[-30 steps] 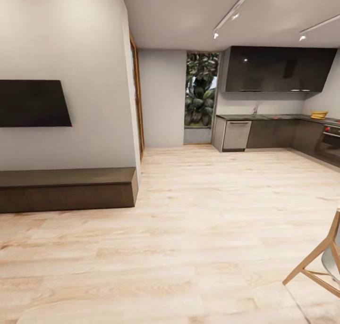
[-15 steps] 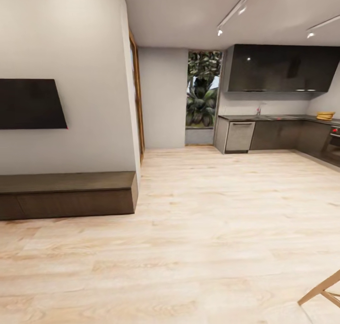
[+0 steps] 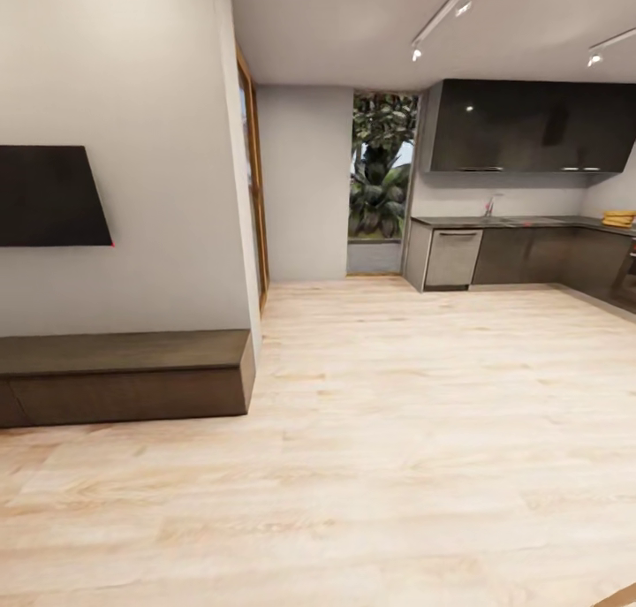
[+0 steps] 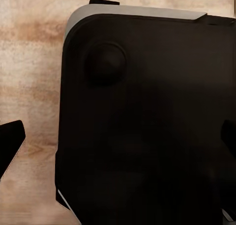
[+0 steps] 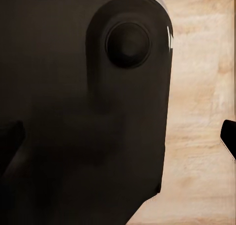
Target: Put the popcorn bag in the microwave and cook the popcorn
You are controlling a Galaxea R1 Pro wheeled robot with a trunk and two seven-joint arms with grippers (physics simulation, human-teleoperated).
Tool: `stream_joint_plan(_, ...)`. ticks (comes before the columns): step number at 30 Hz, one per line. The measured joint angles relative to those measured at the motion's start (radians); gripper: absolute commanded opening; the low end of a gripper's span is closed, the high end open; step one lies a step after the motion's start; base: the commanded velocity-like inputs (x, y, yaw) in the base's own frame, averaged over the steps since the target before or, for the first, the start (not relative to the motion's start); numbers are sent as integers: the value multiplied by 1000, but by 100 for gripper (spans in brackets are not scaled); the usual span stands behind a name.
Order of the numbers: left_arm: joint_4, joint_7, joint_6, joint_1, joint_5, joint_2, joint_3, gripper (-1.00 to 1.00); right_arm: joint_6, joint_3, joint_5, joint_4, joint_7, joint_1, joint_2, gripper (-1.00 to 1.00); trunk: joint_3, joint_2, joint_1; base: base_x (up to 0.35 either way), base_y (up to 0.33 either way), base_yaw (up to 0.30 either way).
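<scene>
Pale wood floor (image 3: 397, 430) ahead, countertop (image 3: 530, 222) far at right edge, presumably mid-approach; both grippers' fingertips spread apart, grasping nothing.

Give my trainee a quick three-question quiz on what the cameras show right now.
1. True or false: the TV hangs on the wall above a low dark bench.
2. What stands under the countertop at its window end? A) a steel-fronted appliance B) a chair C) a fridge
3. Fill in: both wrist views look down at the robot's dark base and the pale ____ floor.

Key: 1 true; 2 A, the steel-fronted appliance; 3 wood.
</scene>
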Motion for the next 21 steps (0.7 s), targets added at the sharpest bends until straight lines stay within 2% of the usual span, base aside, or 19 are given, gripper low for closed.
stream_joint_plan(21, 0, 8, -3, 0, 0, -3, 3, 100, 0, -2, -4, 0, 0, 0, 0, 100, 0, 0, 0, 326, 0, 0)
